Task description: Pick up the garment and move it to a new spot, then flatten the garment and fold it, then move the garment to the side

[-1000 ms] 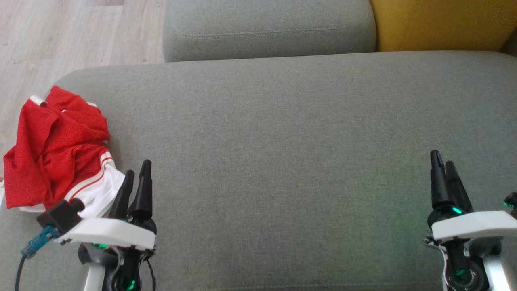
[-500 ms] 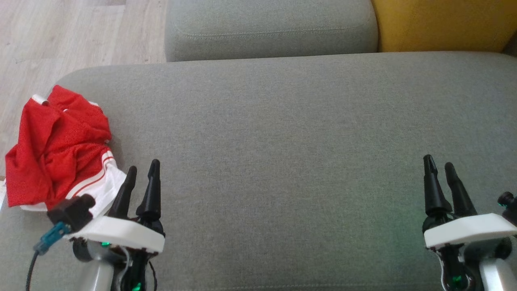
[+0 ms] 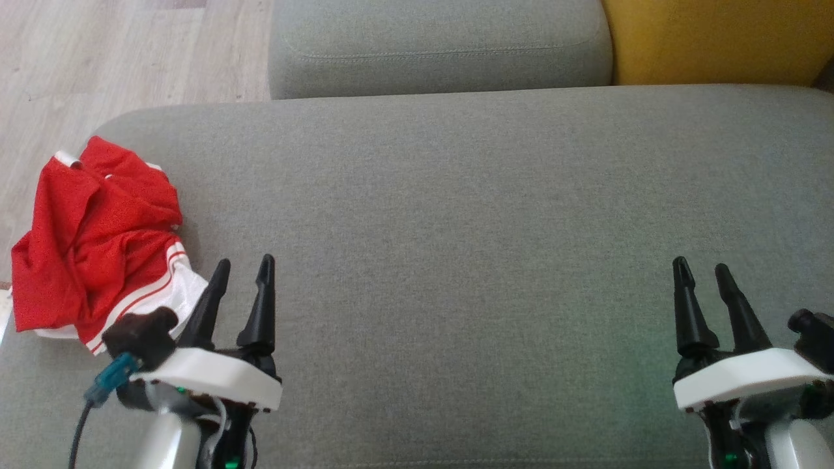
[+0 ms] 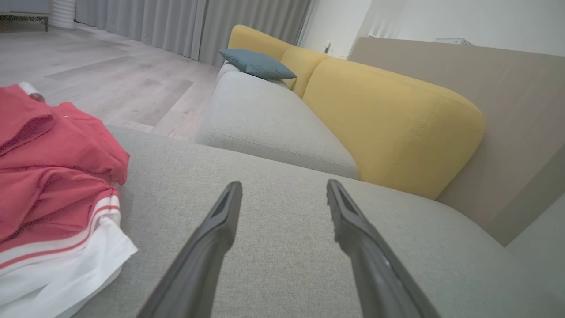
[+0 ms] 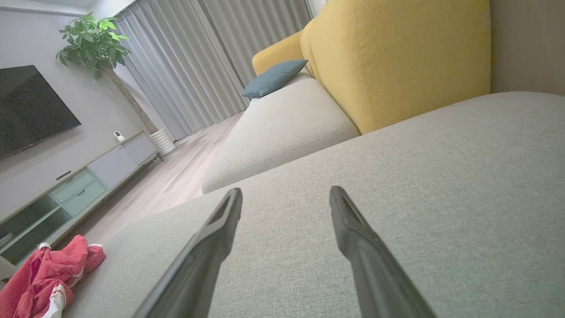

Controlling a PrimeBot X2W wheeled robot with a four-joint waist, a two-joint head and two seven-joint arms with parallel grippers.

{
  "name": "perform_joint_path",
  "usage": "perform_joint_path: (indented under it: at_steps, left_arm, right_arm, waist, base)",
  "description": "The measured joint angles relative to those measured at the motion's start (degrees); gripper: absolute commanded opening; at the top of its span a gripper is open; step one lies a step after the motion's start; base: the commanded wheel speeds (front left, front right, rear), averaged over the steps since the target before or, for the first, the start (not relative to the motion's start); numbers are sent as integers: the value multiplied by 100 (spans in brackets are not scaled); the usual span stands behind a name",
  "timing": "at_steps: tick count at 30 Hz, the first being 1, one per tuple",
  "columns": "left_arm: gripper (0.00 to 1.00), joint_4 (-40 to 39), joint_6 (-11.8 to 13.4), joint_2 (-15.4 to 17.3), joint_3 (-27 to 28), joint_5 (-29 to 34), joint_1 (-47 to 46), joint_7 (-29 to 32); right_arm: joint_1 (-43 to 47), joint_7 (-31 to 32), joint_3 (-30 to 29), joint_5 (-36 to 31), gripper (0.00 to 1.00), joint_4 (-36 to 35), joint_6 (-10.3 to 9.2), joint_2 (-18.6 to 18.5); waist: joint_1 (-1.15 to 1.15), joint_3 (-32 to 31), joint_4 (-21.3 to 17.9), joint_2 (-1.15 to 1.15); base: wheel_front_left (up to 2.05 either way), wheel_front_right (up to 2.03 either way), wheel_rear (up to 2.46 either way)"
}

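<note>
Lying crumpled just beside the spread left gripper (image 3: 244, 260) — red garment (image 3: 98, 241); right gripper (image 3: 700, 264) spread, empty

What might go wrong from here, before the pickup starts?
1. The crumpled garment lies at the left end of the cushion, beside the drop to the floor; a nudge from the open left hand may push it off.
2. Its layers are bunched, so a pinch may catch only one fold.

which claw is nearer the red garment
The left claw, right beside the crumpled red and white garment; the right claw stands far across the grey cushion.
</note>
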Motion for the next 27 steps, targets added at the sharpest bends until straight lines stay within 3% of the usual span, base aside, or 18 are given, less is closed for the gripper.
perform_joint_path:
  at_steps: [27]
  left_arm:
    - [100,207,356,18,-286,1672,-52,-443]
  right_arm:
    - [220,-53,21,-1691,100,-167,0,141]
  waist:
    - [0,-4,28,0]
  base:
    - [0,0,0]
